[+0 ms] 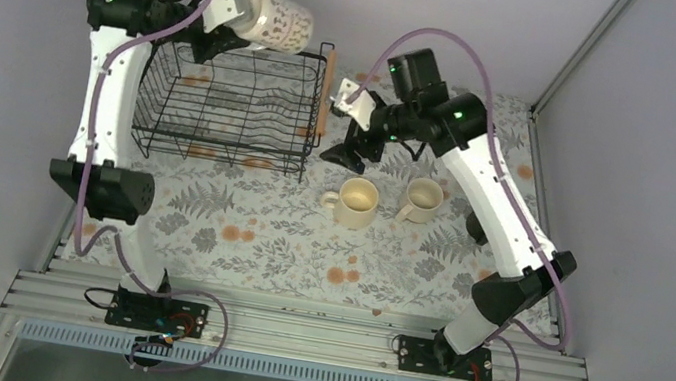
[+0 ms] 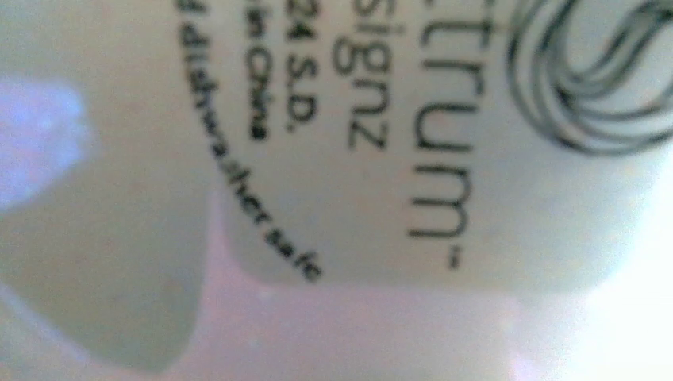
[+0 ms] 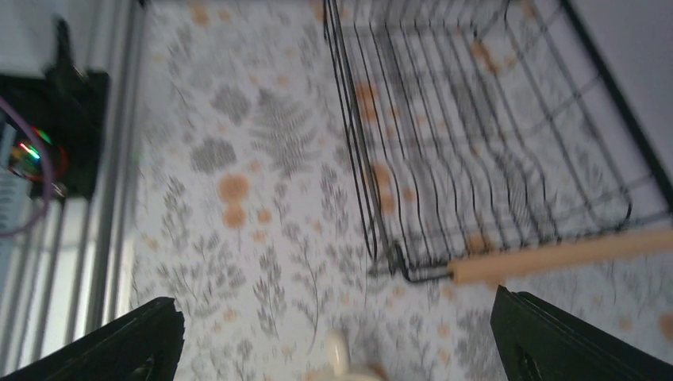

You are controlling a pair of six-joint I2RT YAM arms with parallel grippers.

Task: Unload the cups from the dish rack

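My left gripper (image 1: 235, 26) is shut on the white patterned mug (image 1: 276, 17) and holds it tipped on its side, in the air over the far edge of the black wire dish rack (image 1: 224, 111). The mug's printed base (image 2: 381, 135) fills the left wrist view. The rack holds no cups. The wide cream mug (image 1: 356, 202) and the smaller beige mug (image 1: 422, 198) stand upright on the table right of the rack. My right gripper (image 1: 351, 155) is open and empty above the table by the rack's right wooden handle (image 3: 563, 254). The dark grey-black mug partly shows beside my right arm; the dark green mug is out of view.
The floral tablecloth (image 1: 257, 229) covers the table. Grey walls close in on the left, back and right. The right wrist view shows the rack's corner (image 3: 413, 270), a mug handle (image 3: 340, 355) at the bottom edge, and the aluminium rail (image 3: 111, 198) at the left.
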